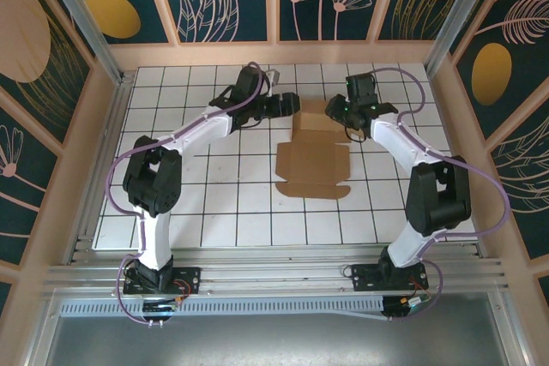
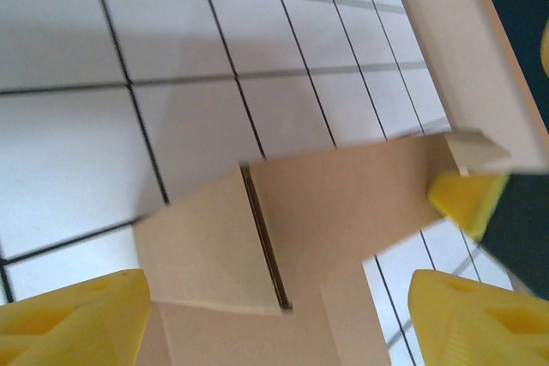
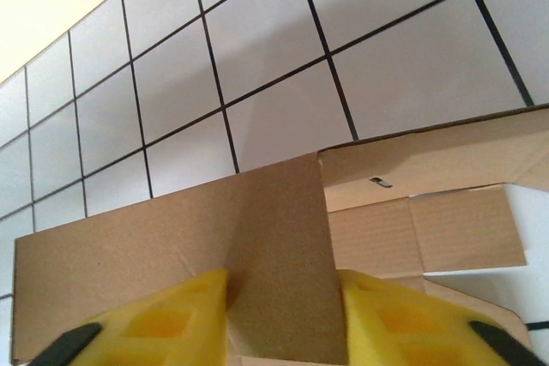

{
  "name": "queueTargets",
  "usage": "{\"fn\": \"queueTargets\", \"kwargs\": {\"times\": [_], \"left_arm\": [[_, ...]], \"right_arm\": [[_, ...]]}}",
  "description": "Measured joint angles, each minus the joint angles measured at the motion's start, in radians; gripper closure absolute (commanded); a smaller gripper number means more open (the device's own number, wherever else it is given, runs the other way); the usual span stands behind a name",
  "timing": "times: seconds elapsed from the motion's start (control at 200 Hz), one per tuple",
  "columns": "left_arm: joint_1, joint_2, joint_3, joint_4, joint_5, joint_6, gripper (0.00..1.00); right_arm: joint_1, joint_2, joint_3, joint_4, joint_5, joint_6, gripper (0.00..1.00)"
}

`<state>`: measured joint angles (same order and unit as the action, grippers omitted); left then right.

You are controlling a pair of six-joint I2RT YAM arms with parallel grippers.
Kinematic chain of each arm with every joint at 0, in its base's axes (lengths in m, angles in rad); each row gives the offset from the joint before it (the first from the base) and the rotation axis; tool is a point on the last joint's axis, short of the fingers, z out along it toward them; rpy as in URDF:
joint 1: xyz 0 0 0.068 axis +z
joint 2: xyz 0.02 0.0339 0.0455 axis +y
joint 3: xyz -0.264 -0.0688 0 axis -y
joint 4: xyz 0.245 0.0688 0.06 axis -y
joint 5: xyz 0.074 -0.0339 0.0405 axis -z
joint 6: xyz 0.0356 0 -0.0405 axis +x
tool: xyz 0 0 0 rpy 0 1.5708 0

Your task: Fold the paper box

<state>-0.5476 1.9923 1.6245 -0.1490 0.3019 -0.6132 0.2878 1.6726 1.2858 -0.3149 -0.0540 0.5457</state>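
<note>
Paper box (image 1: pixel 313 165) sits mid-frame in the top view on the gridded desk (image 1: pixel 214 203). It's mostly unfolded: the near panel w/ its tabs lies flat toward lower centre, and the far end lies btwn the two arms, where the card is being lifted.

L jaws are at upper centre, just left of the box's far end. In the left wrist view the yellow fingertips (image 2: pixel 73 319) sit in the lower corners, wide apart, w/ card running up btwn them and a side flap (image 2: pixel 210 246) raised and tilted. No pad looks pressed on it. Prob. reason: they straddle that end so the sheet can't slide or twist while the other side works, and they're already placed to take this flap.

R jaws are just right of the far end in the top view. In the right wrist view the fingertips (image 3: pixel 171 319) are at the bottom edge and drawn in on a creased corner flap (image 3: pixel 279 246). Card fills the gap and meets both pads, so I read it as clamped. Gripping near the crease gives leverage to swing the flap upright. Behind it a wall w/ a small slot (image 3: pixel 377 183) stands partly up, presumably for a tab.

Judgement: early stage, walls not yet formed. Risk is thin card buckling off the crease.
</note>
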Motion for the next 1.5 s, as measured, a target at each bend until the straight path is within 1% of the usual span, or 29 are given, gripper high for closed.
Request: {"fn": "queueTargets", "kwargs": {"times": [0.06,0.13,0.175,0.235,0.295,0.491,0.631,0.711,0.801,0.896,0.966,1.066,1.136,1.211,1.356,1.502], "left_arm": [[0.003,0.0,0.027,-0.014,-0.044,-0.019,0.21],[0.011,0.001,0.043,-0.014,-0.061,-0.037,0.25],[0.013,0.007,0.052,-0.013,-0.056,-0.053,0.29],[0.018,0.023,0.067,-0.011,-0.039,-0.068,0.35],[0.021,0.048,0.082,-0.01,-0.014,-0.082,0.39],[0.021,0.114,0.089,-0.004,0.072,-0.127,0.41],[0.021,0.12,0.089,0.008,0.107,-0.145,0.44],[0.021,0.12,0.089,0.017,0.111,-0.154,0.48],[0.021,0.122,0.089,0.019,0.117,-0.159,0.5],[0.021,0.127,0.089,0.018,0.121,-0.159,0.51],[0.021,0.132,0.089,0.018,0.122,-0.159,0.52],[0.021,0.135,0.089,0.018,0.134,-0.159,0.53],[0.021,0.137,0.089,0.018,0.137,-0.159,0.54],[0.021,0.141,0.089,0.018,0.14,-0.159,0.54],[0.021,0.141,0.09,0.018,0.14,-0.159,0.55],[0.021,0.142,0.097,0.012,0.14,-0.158,0.55]], "right_arm": [[0.0,0.016,0.027,-0.017,0.0,-0.03,0.66],[0.0,0.032,0.055,-0.033,0.0,-0.064,0.64],[0.0,0.038,0.062,-0.038,0.0,-0.077,0.62],[0.0,0.043,0.069,-0.047,0.0,-0.089,0.57],[0.0,0.046,0.075,-0.059,0.0,-0.105,0.53],[0.001,0.047,0.108,-0.116,0.001,-0.128,0.43],[0.0,0.045,0.131,-0.138,0.004,-0.129,0.4],[-0.005,0.039,0.133,-0.148,0.004,-0.128,0.38],[-0.019,0.024,0.133,-0.166,0.004,-0.126,0.37],[-0.048,-0.021,0.118,-0.163,0.003,-0.113,0.35],[-0.083,-0.087,0.066,-0.141,-0.009,-0.092,0.35],[-0.176,-0.192,-0.075,-0.082,-0.068,-0.056,0.38],[-0.238,-0.208,-0.151,-0.057,-0.107,-0.04,0.38],[-0.269,-0.169,-0.21,-0.031,-0.163,-0.038,0.38],[-0.26,-0.038,-0.263,0.033,-0.278,-0.034,0.39],[-0.257,0.066,-0.266,0.124,-0.315,-0.03,0.39]]}}
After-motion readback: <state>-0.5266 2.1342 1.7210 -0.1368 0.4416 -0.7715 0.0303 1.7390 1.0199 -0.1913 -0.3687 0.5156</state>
